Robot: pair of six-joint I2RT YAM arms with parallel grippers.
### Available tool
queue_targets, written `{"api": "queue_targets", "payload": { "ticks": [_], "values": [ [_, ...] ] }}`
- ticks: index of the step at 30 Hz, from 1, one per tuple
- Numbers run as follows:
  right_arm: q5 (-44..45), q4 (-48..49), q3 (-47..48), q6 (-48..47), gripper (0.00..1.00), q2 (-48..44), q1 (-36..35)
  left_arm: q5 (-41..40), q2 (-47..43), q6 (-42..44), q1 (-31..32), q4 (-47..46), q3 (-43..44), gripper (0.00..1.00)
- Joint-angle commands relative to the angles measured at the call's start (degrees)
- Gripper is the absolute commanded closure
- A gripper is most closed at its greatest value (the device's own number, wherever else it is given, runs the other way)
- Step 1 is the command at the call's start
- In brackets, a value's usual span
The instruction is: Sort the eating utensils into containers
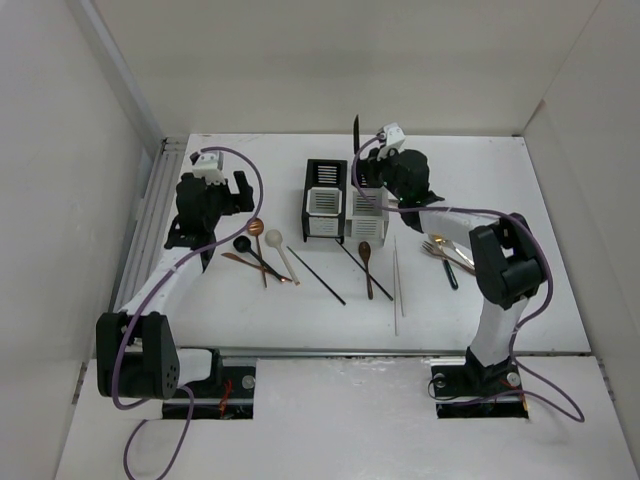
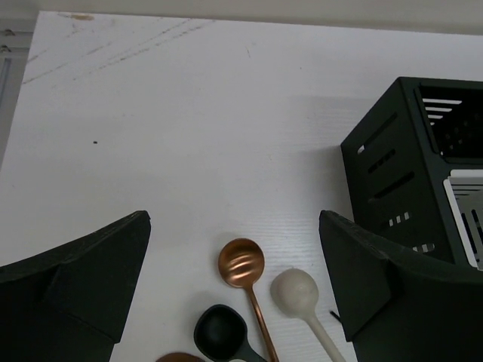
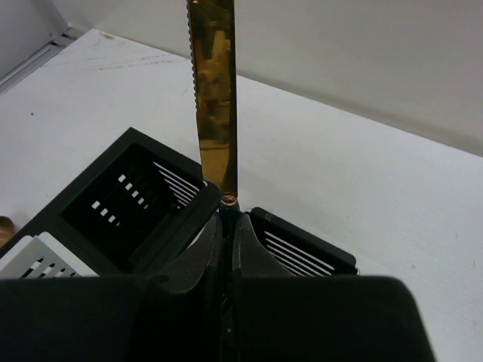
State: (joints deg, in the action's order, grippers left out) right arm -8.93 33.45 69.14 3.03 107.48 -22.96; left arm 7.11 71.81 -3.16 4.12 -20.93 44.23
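My right gripper (image 3: 229, 220) is shut on the black handle of a gold-bladed knife (image 3: 213, 90), held blade up just above the two joined containers (image 3: 136, 197). From the top view this gripper (image 1: 374, 165) hovers at the far edge of the right container (image 1: 368, 208), next to the left container (image 1: 325, 200), and the knife (image 1: 355, 138) sticks up behind them. My left gripper (image 2: 234, 245) is open and empty above a copper spoon (image 2: 241, 262), a cream spoon (image 2: 295, 289) and a black spoon (image 2: 219, 329). From the top view it (image 1: 230, 190) is left of the containers.
On the table in front of the containers lie a brown wooden spoon (image 1: 365, 251), a black chopstick (image 1: 316, 275), white chopsticks (image 1: 396, 285) and gold forks (image 1: 446, 249) at the right. White walls enclose the table. Purple cables loop off both arms.
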Motion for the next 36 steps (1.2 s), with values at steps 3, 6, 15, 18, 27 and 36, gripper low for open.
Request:
{"api": "queue_targets", "payload": {
  "ticks": [3, 6, 15, 18, 27, 36],
  "values": [
    [2.9, 4.8, -2.2, 1.2, 1.00, -2.1, -0.4, 1.5, 0.4, -3.7, 0.2, 1.7, -0.8, 0.24],
    [2.9, 4.8, -2.7, 1.2, 0.88, -2.1, -0.4, 1.5, 1.0, -3.7, 0.2, 3.1, -0.8, 0.28],
    [-4.0, 2.8, -0.7, 0.1, 0.34, -8.8, 0.7, 1.0, 1.0, -3.2, 0.2, 3.1, -0.8, 0.23],
    [-5.9, -5.3, 2.2, -0.8, 0.29, -12.4, 3.0, 0.4, 1.0, -3.2, 0.2, 3.1, -0.8, 0.21],
    [-2.2, -45.5, 8.5, -18.1, 0.25, -12.1, 15.0, -1.5, 1.0, -3.2, 0.2, 1.8, -1.9, 0.19],
    [-4.0, -62.5, 20.5, -23.2, 0.35, 6.9, 16.7, -1.5, 1.0, -2.6, 0.2, 2.3, -1.3, 0.19]
  ]
}}
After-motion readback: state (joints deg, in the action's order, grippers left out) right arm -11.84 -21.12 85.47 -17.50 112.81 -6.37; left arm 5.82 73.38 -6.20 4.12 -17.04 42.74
